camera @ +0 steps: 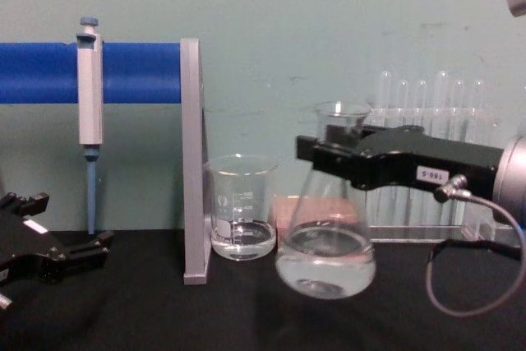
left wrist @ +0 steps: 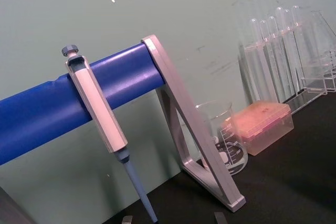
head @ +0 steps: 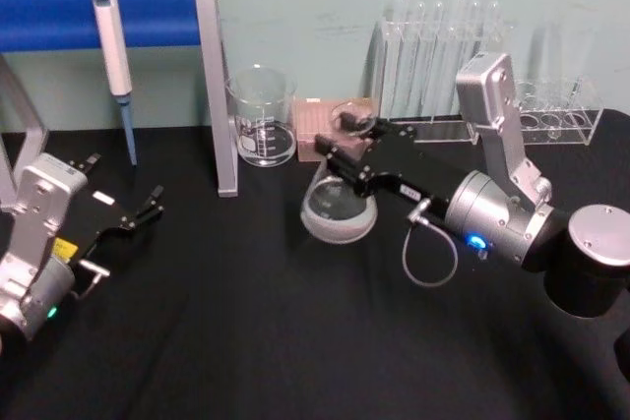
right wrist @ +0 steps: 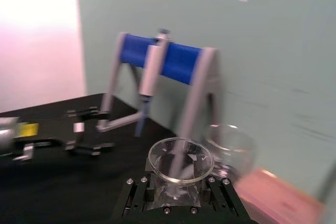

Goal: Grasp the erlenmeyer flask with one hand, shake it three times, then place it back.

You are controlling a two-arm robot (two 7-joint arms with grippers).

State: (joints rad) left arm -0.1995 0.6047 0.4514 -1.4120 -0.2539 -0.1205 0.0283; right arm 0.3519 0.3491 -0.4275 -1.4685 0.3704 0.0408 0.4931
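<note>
The right end effector [camera: 337, 156] reaches in from the right side of the tabletop [head: 246, 331] and is clamped on the neck of the flask [camera: 325, 256], one black finger on each side just under the open rim. In the right wrist view the round mouth of the flask [right wrist: 180, 160] sits between the two fingers. A little clear liquid lies in its wide bottom. The flask is upright in the chest view. Its base hangs clear above the black tabletop. It is in front of a pink box [head: 317, 127] and to the right of a glass beaker [camera: 241, 207], apart from both. A grey cable [head: 430, 261] loops down from the silver wrist behind the right end effector.

The left end effector [head: 150, 204] is held above the left edge of the tabletop, well apart from the flask, with its jaws spread and nothing between them.

A pipette [camera: 89, 88] hangs from the blue bar [head: 59, 15] of a stand at the back left. A clear rack of test tubes [head: 438, 41] stands along the wall at the back right.
</note>
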